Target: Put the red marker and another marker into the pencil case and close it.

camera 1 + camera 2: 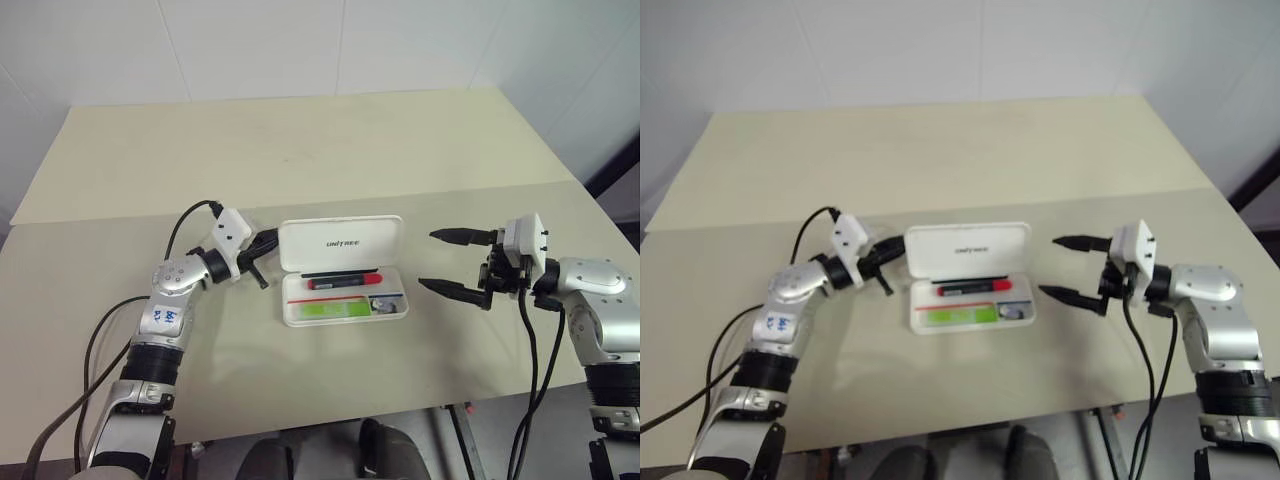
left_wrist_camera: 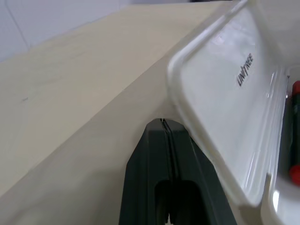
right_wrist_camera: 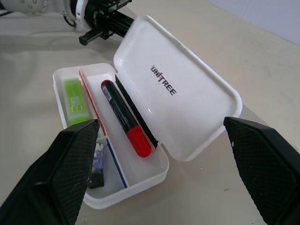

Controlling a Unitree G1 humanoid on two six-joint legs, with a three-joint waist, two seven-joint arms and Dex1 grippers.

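Both markers in the case, lid still up

The green highlighter and, behind it, the red marker lie in the pencil case. The empty right gripper gapes beside it; the pinched-shut left gripper meets the raised lid's edge, where a glancing push could skid the case.

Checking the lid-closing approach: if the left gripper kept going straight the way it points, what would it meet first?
Probably the raised lid of the pencil case: the shut left gripper points at the lid's near edge, though contact is unclear.
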